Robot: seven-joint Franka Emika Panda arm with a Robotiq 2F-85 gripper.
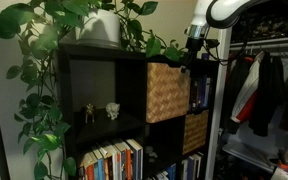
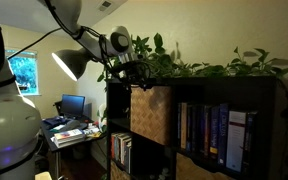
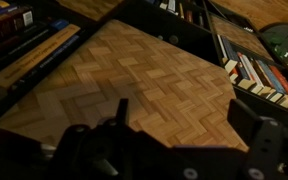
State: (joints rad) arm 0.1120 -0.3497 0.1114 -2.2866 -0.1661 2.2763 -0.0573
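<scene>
The gripper [image 1: 195, 46] hangs just above the woven basket [image 1: 167, 90], near that basket's upper corner at the top edge of the dark shelf [image 1: 62, 100]. In the wrist view the gripper [image 3: 174, 152] has its jaws spread wide and nothing between them. One dark finger [image 3: 84, 150] stands at each side of the lower edge, and the woven basket [image 3: 134, 80] fills the middle with its herringbone weave. Whether the fingertips touch the basket cannot be told. In an exterior view the gripper [image 2: 132, 75] sits just above the woven basket [image 2: 151, 113], which fills its own compartment in the upper row. Beside the basket, in the neighbouring compartment, stand two small figurines [image 1: 100, 112]. Below the figurines a row of books [image 1: 114, 160] stands upright, and diagonally below the basket sits a second basket [image 1: 195, 130]. Above the basket, on top of the shelf, a leafy plant [image 1: 44, 60] trails down from a white pot [image 1: 102, 27]. Well apart from the basket, beyond the shelf, a lamp [image 2: 69, 63] shines over a desk with a monitor [image 2: 72, 105].
</scene>
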